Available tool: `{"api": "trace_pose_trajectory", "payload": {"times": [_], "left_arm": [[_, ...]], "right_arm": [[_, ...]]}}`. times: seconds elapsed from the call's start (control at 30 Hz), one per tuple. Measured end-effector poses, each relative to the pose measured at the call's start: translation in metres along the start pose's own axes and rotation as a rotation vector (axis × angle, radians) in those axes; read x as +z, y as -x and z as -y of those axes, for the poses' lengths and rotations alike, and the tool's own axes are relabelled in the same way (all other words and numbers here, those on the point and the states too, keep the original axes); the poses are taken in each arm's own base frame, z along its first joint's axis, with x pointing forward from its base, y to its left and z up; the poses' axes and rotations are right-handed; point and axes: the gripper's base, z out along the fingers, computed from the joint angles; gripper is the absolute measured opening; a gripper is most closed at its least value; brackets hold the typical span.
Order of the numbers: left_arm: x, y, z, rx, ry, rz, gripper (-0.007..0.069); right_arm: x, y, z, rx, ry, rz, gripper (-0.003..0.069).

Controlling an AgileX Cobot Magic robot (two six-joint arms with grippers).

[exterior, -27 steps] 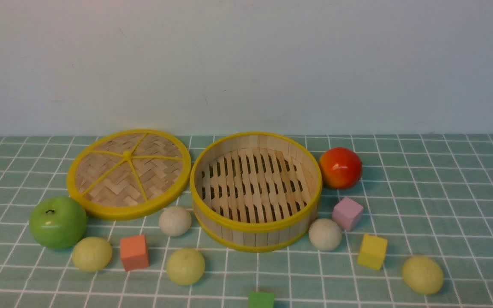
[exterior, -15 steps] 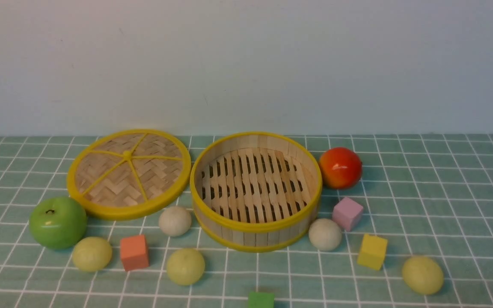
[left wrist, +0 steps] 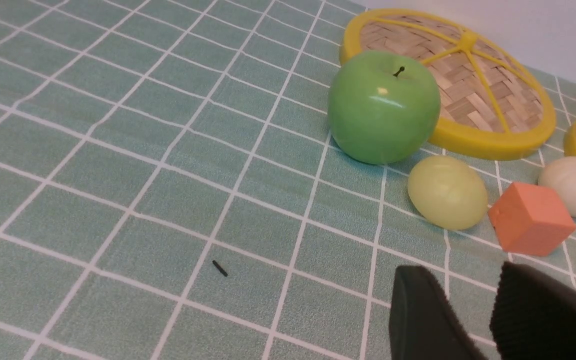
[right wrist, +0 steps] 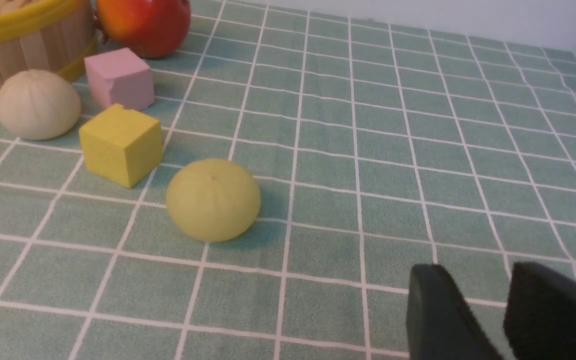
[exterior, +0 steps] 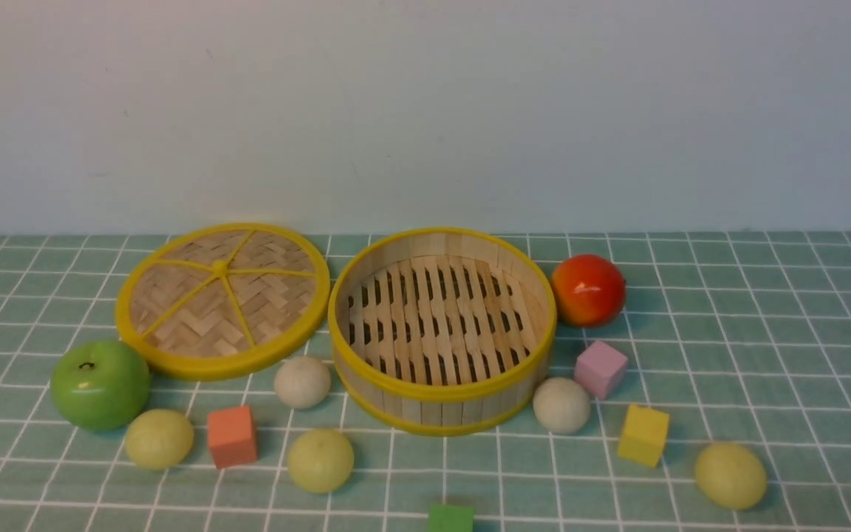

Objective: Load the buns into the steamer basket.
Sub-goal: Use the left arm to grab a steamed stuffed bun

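Observation:
The steamer basket [exterior: 440, 390] stands empty at the table's middle. Five buns lie around it on the cloth: off-white ones at its front left [exterior: 302, 382] and front right [exterior: 561, 405], yellow-green ones at the left [exterior: 159, 439], front [exterior: 320, 460] and far right [exterior: 730, 475]. Neither gripper shows in the front view. My left gripper [left wrist: 463, 272] is open and empty, low over the cloth near the left yellow-green bun [left wrist: 447, 192]. My right gripper [right wrist: 474, 270] is open and empty, a short way from the right yellow-green bun [right wrist: 213, 199].
The flat woven lid [exterior: 222, 299] lies left of the basket. A green apple [exterior: 100, 384] sits front left, a red-orange fruit [exterior: 587, 290] right of the basket. Orange [exterior: 231, 436], pink [exterior: 600, 368], yellow [exterior: 643, 434] and green [exterior: 450, 517] cubes lie among the buns.

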Motion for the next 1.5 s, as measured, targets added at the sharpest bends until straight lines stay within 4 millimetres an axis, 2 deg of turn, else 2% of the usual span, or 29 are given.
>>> {"api": "trace_pose_trajectory", "payload": {"times": [0.77, 0.93, 1.03, 1.17, 1.33, 1.43, 1.5], "left_arm": [[0.000, 0.001, 0.000, 0.026, 0.002, 0.016, 0.0239], [0.000, 0.004, 0.003, -0.052, -0.038, 0.048, 0.0239], [-0.001, 0.012, 0.009, -0.141, -0.109, 0.128, 0.0239], [-0.008, 0.032, 0.020, -0.286, -0.273, 0.324, 0.0239], [-0.016, 0.045, 0.026, -0.310, -0.388, 0.476, 0.0239], [-0.019, 0.049, 0.028, -0.311, -0.412, 0.508, 0.0239], [-0.025, 0.058, 0.030, -0.309, -0.416, 0.524, 0.0239]], "right_arm": [[0.000, 0.000, 0.000, 0.000, 0.000, 0.000, 0.0238], [0.000, 0.000, 0.000, 0.000, 0.000, 0.000, 0.0238], [0.000, 0.000, 0.000, 0.000, 0.000, 0.000, 0.0238], [0.000, 0.000, 0.000, 0.000, 0.000, 0.000, 0.0238], [0.000, 0.000, 0.000, 0.000, 0.000, 0.000, 0.0238], [0.000, 0.000, 0.000, 0.000, 0.000, 0.000, 0.0238], [0.000, 0.000, 0.000, 0.000, 0.000, 0.000, 0.0238]]}}
